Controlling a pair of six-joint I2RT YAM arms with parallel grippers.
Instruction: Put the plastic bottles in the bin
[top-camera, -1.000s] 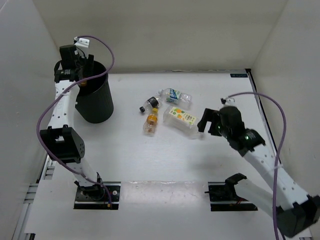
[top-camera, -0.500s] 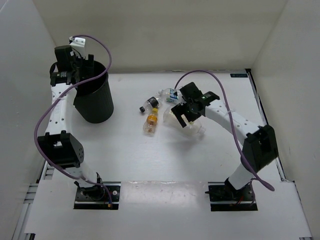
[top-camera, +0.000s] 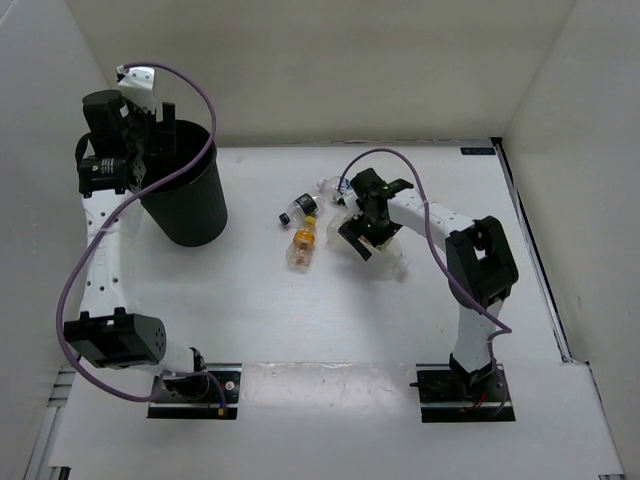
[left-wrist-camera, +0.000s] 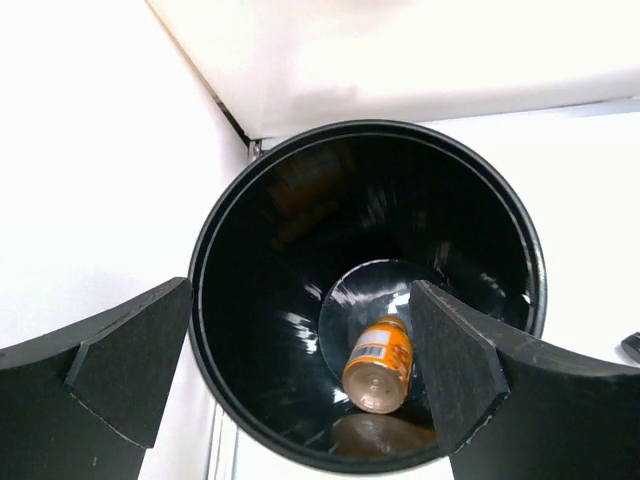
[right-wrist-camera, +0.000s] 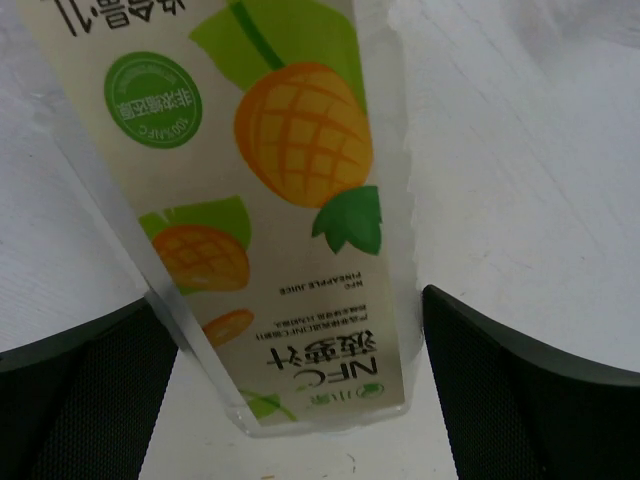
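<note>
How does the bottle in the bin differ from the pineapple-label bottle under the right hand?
Place: the orange bottle sits at the bottom of the bin; the pineapple-label bottle lies on the table.
Label: the orange bottle's is orange; the pineapple-label bottle's shows pineapples and green leaves.
Hands: the open right hand straddles the pineapple-label bottle; the open left hand hangs above the orange bottle.
Shared: neither is gripped.
</note>
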